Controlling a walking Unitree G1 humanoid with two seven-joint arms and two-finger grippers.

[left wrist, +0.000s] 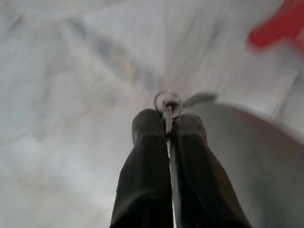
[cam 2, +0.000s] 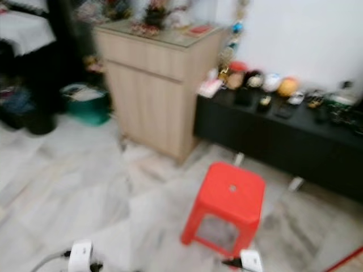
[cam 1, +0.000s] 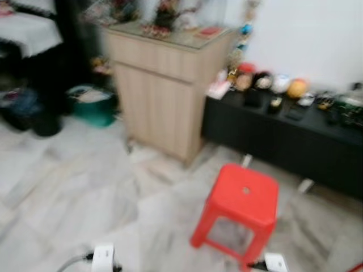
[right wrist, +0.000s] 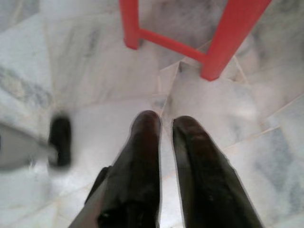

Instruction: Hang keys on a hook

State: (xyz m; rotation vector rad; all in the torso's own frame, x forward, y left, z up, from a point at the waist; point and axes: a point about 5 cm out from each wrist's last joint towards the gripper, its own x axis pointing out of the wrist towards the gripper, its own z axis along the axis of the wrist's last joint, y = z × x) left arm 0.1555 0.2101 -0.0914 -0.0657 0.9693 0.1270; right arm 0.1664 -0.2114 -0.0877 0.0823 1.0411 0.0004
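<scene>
Pinched between the closed jaws of the left gripper (left wrist: 167, 124), the small metal keys on a silver ring (left wrist: 167, 105) look light, stiff and slippery; holding the key shank leaves the ring free for a hook. Right gripper (right wrist: 166, 124) hangs idle, jaws slightly apart, above marble floor (cam 1: 68, 187) near a red plastic stool (cam 1: 241, 209).

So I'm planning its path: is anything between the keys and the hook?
No hook can be made out. The left gripper is shut on the keys above bare floor; a red stool stands ahead on the right.
</scene>
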